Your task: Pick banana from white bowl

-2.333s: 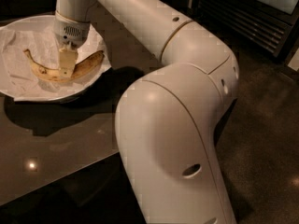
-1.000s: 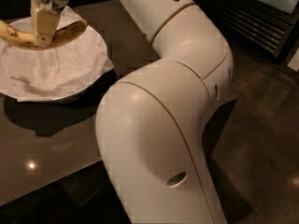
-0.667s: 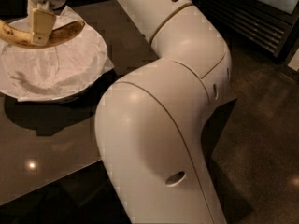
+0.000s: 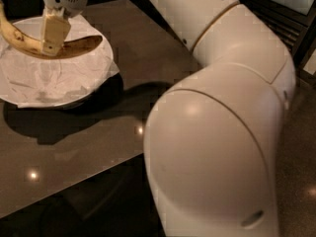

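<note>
The gripper (image 4: pixel 53 33) grips the banana (image 4: pixel 81 46) above the white bowl (image 4: pixel 74 101), far left. The bulky arm (image 4: pixel 222 132) blocks the right side. The near table (image 4: pixel 74 152) is open.

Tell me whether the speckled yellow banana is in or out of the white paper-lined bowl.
Out: the gripper, at upper left, holds the speckled yellow banana above the white paper-lined bowl, whose lining lies bare.

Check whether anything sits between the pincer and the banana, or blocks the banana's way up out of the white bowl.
Nothing visible does. The pincer is shut on the banana near its middle, over the white bowl; only crinkled paper lies beneath it.
</note>
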`<state>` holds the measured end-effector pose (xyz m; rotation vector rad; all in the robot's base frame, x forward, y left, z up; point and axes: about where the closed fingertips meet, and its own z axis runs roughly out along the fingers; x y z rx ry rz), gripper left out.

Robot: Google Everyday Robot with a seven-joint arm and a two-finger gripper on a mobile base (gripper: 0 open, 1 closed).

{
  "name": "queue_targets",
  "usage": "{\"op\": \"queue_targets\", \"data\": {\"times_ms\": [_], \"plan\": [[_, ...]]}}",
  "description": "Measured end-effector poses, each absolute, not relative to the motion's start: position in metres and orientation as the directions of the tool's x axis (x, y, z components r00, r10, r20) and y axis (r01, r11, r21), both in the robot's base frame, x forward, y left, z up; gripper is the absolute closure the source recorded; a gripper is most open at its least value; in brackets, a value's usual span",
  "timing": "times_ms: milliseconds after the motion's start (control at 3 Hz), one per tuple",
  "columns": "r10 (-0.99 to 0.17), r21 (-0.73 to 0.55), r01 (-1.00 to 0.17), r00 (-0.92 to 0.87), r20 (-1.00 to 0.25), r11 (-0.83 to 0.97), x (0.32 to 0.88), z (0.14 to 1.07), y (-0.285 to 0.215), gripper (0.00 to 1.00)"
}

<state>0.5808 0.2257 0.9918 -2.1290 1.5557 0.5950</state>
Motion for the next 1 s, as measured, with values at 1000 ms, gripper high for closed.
{"op": "queue_targets", "data": {"times_ms": [1000], "plan": [[-0.824, 0.029, -0.973, 0.178, -0.537, -0.229, 0.546, 0.966, 0.197, 1.0]]}}
